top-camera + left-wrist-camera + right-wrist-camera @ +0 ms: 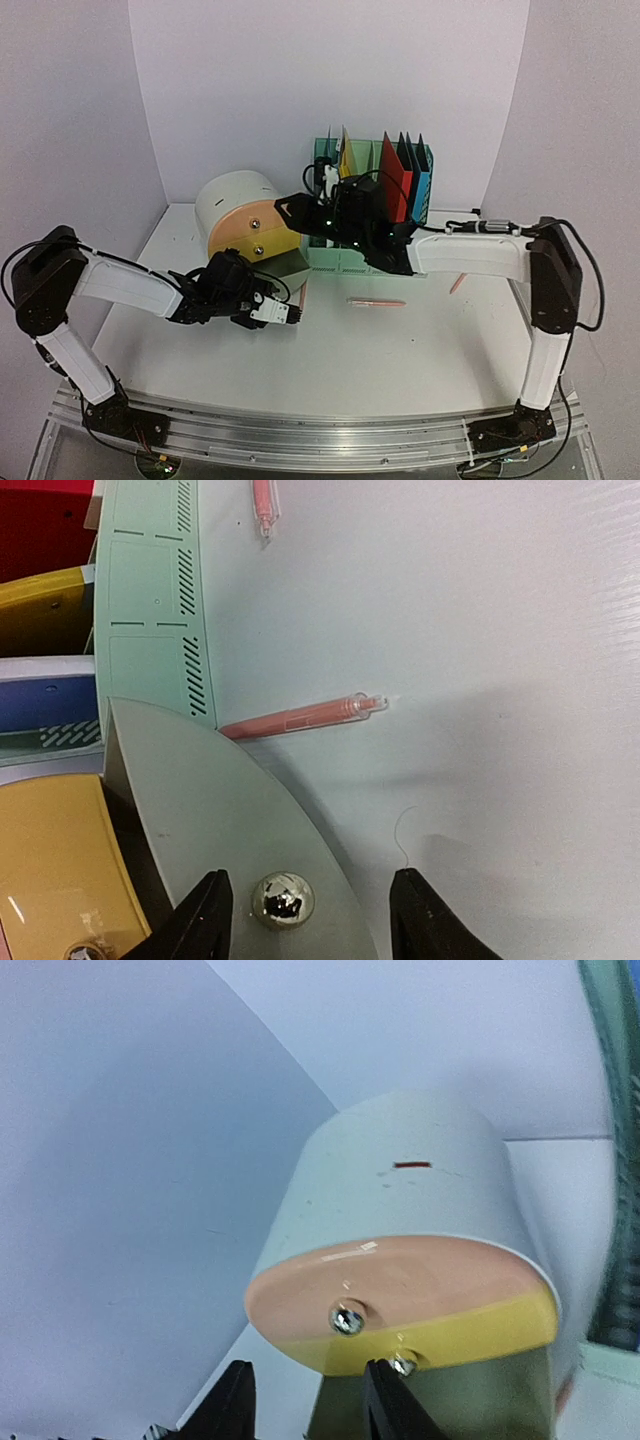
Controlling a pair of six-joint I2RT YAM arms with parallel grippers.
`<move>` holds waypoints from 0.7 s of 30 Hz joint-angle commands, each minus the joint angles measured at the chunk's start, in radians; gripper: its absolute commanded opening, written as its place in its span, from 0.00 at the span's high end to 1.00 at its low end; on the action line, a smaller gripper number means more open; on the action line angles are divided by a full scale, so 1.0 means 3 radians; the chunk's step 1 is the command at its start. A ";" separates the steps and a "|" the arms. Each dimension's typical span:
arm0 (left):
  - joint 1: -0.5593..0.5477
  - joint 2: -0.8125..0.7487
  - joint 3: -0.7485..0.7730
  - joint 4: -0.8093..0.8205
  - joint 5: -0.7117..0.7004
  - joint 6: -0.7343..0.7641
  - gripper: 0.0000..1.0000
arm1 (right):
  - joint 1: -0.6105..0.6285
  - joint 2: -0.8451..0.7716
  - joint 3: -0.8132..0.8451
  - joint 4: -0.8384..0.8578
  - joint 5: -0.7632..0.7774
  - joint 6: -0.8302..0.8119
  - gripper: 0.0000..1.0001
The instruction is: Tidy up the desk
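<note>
The white desk [400,360] carries a round grey drawer unit [235,205] with orange and yellow fronts. Its lowest grey drawer [230,820] stands out in front. My left gripper [310,920] is open, and the drawer's silver knob [282,900] sits between its fingers, nearer the left one; it is low at the drawer in the top view [283,311]. My right gripper [305,1405] is open and empty before the orange front [400,1285], level with the unit in the top view [292,212]. A pink pen [300,718] lies partly under the grey drawer.
A mint-green file rack [375,215] with yellow, red and blue folders stands behind my right arm. A second pink pen [376,302] lies mid-desk and a third [458,283] to the right. Lilac walls close in the back and sides. A silver rail [320,430] runs along the front.
</note>
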 commanded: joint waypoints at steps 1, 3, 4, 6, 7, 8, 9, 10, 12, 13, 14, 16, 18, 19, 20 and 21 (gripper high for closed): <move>-0.0013 -0.0555 0.0144 -0.0564 0.0663 -0.0271 0.41 | 0.0005 -0.0436 -0.0338 -0.1039 0.0626 0.0424 0.57; -0.0015 -0.0881 0.0194 -0.0988 0.1143 -0.0467 0.34 | 0.0020 -0.0512 -0.0433 -0.1575 0.0858 0.0578 0.50; -0.0015 -0.1069 0.0211 -0.1162 0.1366 -0.0618 0.30 | 0.0028 -0.0524 -0.0435 -0.1792 0.0925 0.0649 0.46; -0.0011 -0.1306 0.0247 -0.1221 0.1453 -0.1263 0.24 | 0.0041 -0.0463 -0.0333 -0.2275 0.0995 0.0723 0.36; -0.0004 -0.1399 0.0278 -0.1232 0.1378 -0.1641 0.22 | 0.0050 -0.0396 -0.0247 -0.2473 0.1011 0.0743 0.32; 0.0007 -0.1456 0.0324 -0.1257 0.1222 -0.2008 0.22 | 0.0062 -0.0299 -0.0146 -0.2645 0.1020 0.0749 0.30; 0.0049 -0.1494 0.0414 -0.1343 0.1062 -0.2379 0.22 | 0.0079 -0.0212 -0.0016 -0.2789 0.1028 0.0753 0.29; 0.0138 -0.1525 0.0506 -0.1439 0.1034 -0.2714 0.22 | 0.0103 -0.0117 0.0068 -0.2897 0.1044 0.0768 0.29; 0.0378 -0.1601 0.0592 -0.1571 0.1051 -0.3294 0.22 | 0.0176 0.0042 0.0171 -0.2981 0.1076 0.0775 0.30; 0.0516 -0.1653 0.0593 -0.1580 0.1046 -0.3533 0.21 | 0.0221 0.0146 0.0236 -0.2985 0.1094 0.0755 0.32; 0.0633 -0.1707 0.0581 -0.1576 0.1032 -0.3711 0.21 | 0.0260 0.0265 0.0313 -0.2985 0.1097 0.0720 0.34; 0.0779 -0.1814 0.0529 -0.1532 0.0945 -0.3877 0.21 | 0.0308 0.0538 0.0530 -0.2986 0.1069 0.0635 0.35; 0.0834 -0.1908 0.0479 -0.1501 0.0871 -0.3871 0.20 | 0.0342 0.0768 0.0703 -0.2979 0.1052 0.0616 0.35; 0.0842 -0.1945 0.0457 -0.1497 0.0846 -0.3832 0.20 | 0.0359 0.0849 0.0768 -0.2970 0.1091 0.0618 0.35; 0.0843 -0.1964 0.0445 -0.1501 0.0815 -0.3796 0.20 | 0.0364 0.0939 0.0808 -0.2947 0.1110 0.0619 0.36; 0.0844 -0.1983 0.0434 -0.1517 0.0797 -0.3746 0.20 | 0.0368 0.0978 0.0838 -0.2901 0.1120 0.0623 0.36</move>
